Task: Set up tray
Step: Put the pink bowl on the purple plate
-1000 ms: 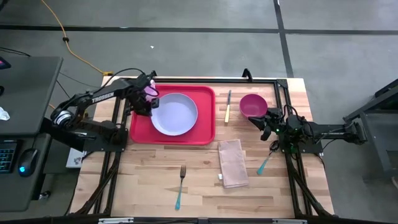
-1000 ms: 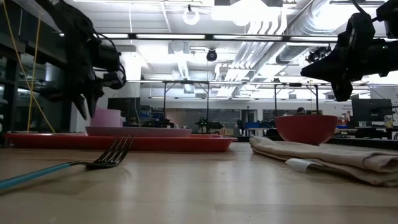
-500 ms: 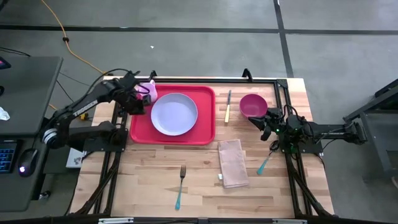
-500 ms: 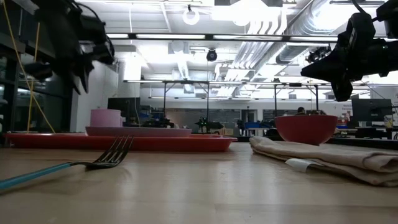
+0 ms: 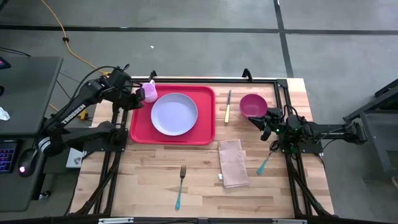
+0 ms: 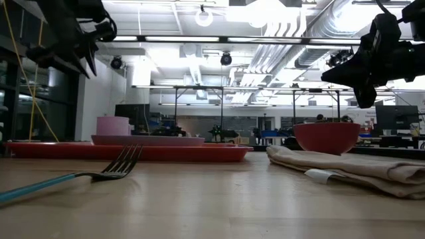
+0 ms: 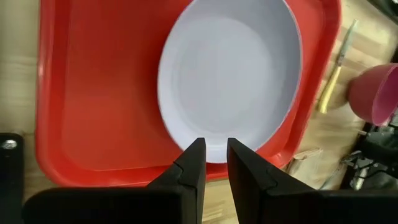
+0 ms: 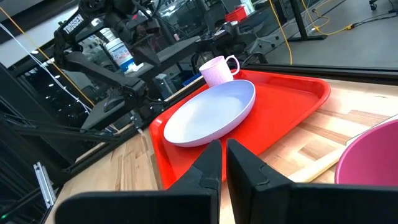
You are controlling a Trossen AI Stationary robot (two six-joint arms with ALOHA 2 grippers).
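Observation:
The red tray (image 5: 140, 127) lies at the table's far left. A round lavender plate (image 5: 175, 114) rests flat on it, and a pink mug (image 5: 149, 92) stands upright in the tray's far left corner. My left gripper (image 5: 132, 99) hangs high beyond the tray's left edge, near the mug. Its fingers (image 7: 194, 163) are a little open with nothing between them, and they point down at the plate (image 7: 230, 68). My right gripper (image 5: 264, 127) waits shut and level at the right, just near of a magenta bowl (image 5: 253, 105).
Right of the tray, a yellow-handled knife (image 5: 228, 106) lies beside the bowl. A folded beige napkin (image 5: 233, 163) lies at mid table, a teal-handled fork (image 5: 180, 185) toward the near edge, and a teal-handled utensil (image 5: 266, 162) under the right arm. Bare wood lies at the near left.
My left gripper has risen from just above the mug and drawn back toward the table's left edge, tipping less steeply downward. The mug and plate have stayed in place on the tray.

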